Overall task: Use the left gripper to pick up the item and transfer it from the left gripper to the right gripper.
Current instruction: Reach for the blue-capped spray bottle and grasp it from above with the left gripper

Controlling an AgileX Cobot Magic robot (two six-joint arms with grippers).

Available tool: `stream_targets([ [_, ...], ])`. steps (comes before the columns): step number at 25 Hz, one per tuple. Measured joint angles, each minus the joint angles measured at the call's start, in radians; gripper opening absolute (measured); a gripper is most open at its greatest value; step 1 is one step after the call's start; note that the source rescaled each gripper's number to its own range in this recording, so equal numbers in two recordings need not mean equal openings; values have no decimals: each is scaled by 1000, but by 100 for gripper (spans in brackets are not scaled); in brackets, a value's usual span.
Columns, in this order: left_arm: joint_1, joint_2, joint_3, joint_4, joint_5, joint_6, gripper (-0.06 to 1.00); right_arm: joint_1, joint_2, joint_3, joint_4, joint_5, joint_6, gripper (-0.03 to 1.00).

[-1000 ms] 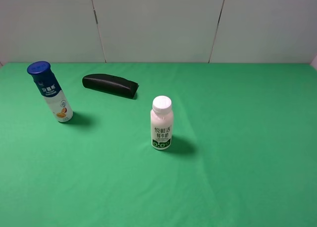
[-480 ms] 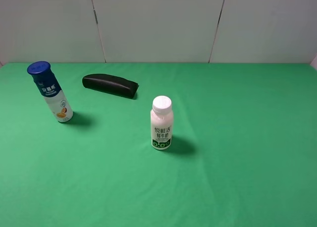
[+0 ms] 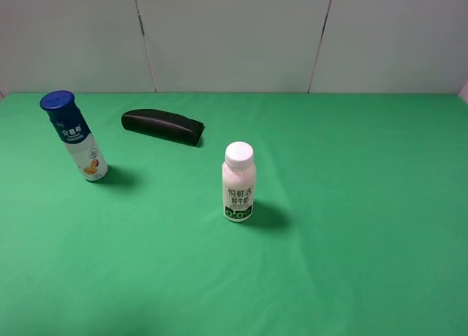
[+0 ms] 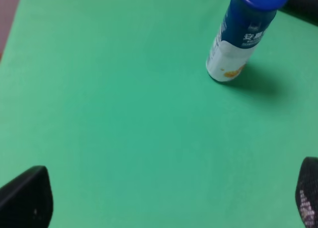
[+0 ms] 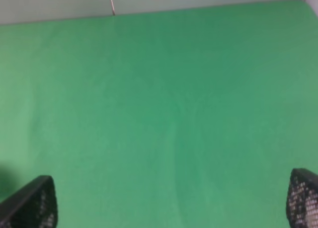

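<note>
nothing grabbed yet, the whole handover is waiting to be done

judging by how things are lying, the task is sitting right at the start: no pick, no lift, no pass to the other arm.

biggest first. the back wall [image 3: 234, 36] is running across the far side as pale panels with thin dark seams. the green cloth [image 3: 351, 263] is covering the whole table, mostly flat with a few soft creases. the black case [image 3: 162, 126] is lying on its side toward the back, left of the middle. the item [image 3: 77, 135] is standing on its base near the far left, well apart from the case, with nothing touching it. the milk bottle [image 3: 239, 182] is standing upright near the middle (white cap, not the one we're after).

neither arm is showing in the high view. in its wrist view the left gripper [image 4: 166, 198] is hanging over bare cloth, jaws spread wide with nothing between them, and the item is sitting ahead of it, not yet between the tips. the right gripper [image 5: 166, 203] is also hanging with its jaws wide apart and empty, facing plain cloth.
</note>
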Motion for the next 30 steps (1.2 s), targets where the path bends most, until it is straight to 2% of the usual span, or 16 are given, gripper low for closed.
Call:
stream_targets([
  [14,-3,497,-257,-109,17,80,100,0,0,0,0,0,0,100],
  [19,-41,619,-300,-109,18,82,100,0,0,0,0,0,0,100],
  [30,-137,820,-308,-104,-65,79,100,0,0,0,0,0,0,100],
])
